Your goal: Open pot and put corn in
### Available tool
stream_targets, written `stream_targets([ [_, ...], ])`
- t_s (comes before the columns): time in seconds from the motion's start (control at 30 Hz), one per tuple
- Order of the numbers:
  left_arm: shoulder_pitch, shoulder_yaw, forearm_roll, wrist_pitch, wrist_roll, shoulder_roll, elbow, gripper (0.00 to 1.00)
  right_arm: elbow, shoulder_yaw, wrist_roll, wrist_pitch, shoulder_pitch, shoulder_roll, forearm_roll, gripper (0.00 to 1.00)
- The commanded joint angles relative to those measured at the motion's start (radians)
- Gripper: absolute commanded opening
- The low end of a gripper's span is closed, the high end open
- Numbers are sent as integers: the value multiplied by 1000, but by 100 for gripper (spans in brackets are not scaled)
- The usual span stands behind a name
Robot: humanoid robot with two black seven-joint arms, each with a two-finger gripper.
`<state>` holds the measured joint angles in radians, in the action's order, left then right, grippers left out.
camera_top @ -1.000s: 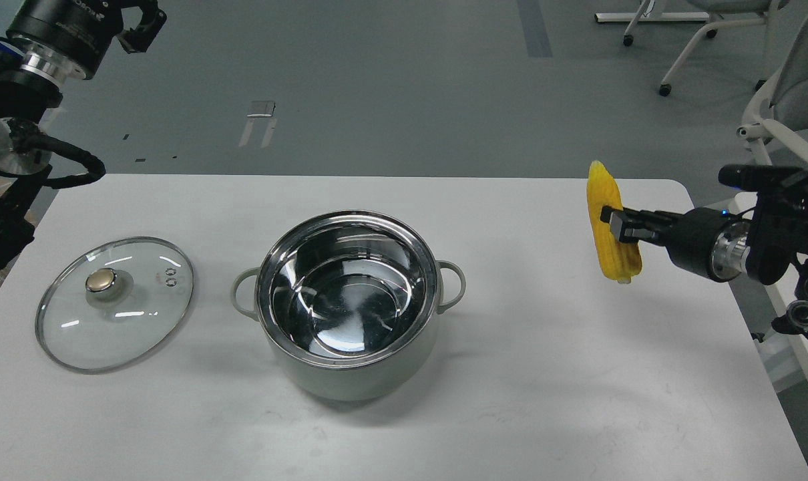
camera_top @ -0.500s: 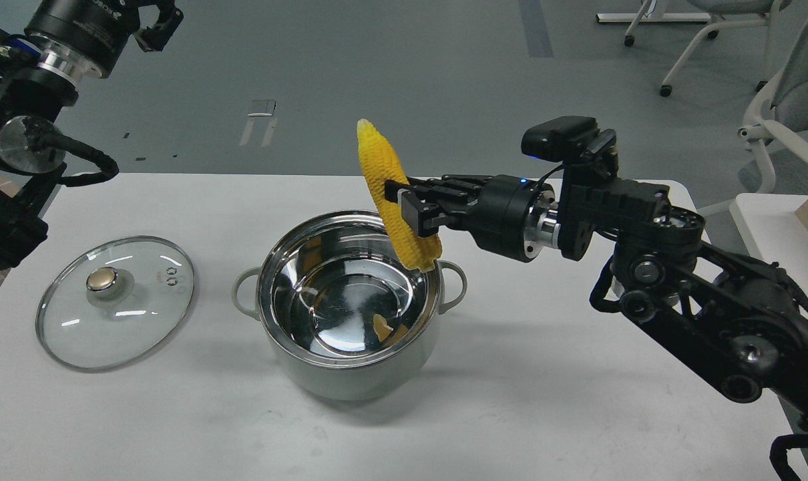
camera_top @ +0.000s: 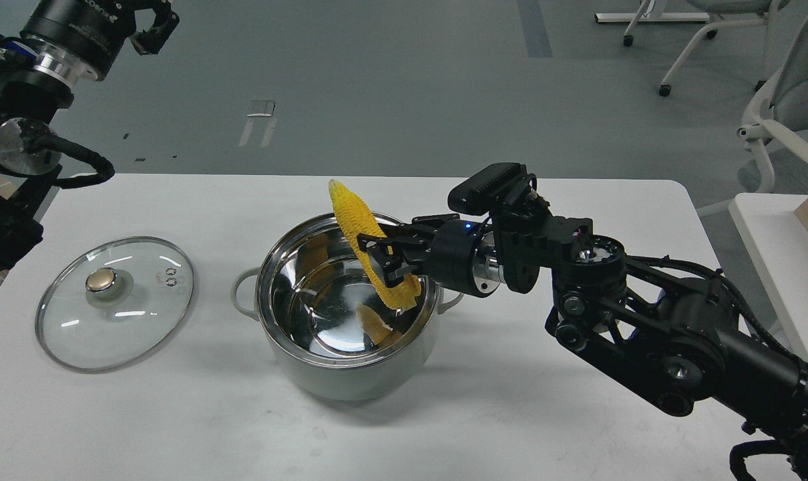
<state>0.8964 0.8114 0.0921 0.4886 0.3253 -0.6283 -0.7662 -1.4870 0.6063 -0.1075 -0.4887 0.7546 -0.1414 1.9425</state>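
Centre frame: corn point(camera_top: 367, 240) pinched at mid-length in right gripper point(camera_top: 379, 257), tilted, blunt end dipping inside open pot point(camera_top: 347, 304) (yellow reflection on the steel). Glass lid point(camera_top: 115, 300) flat on table point(camera_top: 577, 401), lower left. Left gripper point(camera_top: 151, 23), upper left: opening impossible to tell.

Yellow corn point(camera_top: 367, 234) tilted over open steel-lined pot point(camera_top: 290, 361)

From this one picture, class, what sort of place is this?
Probably a lab or office, not a kitchen: bare white table, grey floor, wheeled office chairs behind it.
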Motion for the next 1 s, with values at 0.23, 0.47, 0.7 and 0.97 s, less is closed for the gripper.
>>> stream_targets([
  [0.23, 3, 3, 0, 0, 0, 4, -1, 98, -9, 10, 0, 0, -17, 8, -7, 100],
  [0.47, 7, 15, -8, 0, 3, 2, -1, 98, 2, 200, -1, 0, -15, 119, -57, 100],
  [0.7, 9, 65, -8, 0, 0, 4, 1, 98, 31, 581, 12, 0, -3, 141, -209, 100],
  [0.97, 18, 61, 0, 0, -2, 12, 8, 98, 145, 894, 32, 0, 49, 99, -579, 100],
])
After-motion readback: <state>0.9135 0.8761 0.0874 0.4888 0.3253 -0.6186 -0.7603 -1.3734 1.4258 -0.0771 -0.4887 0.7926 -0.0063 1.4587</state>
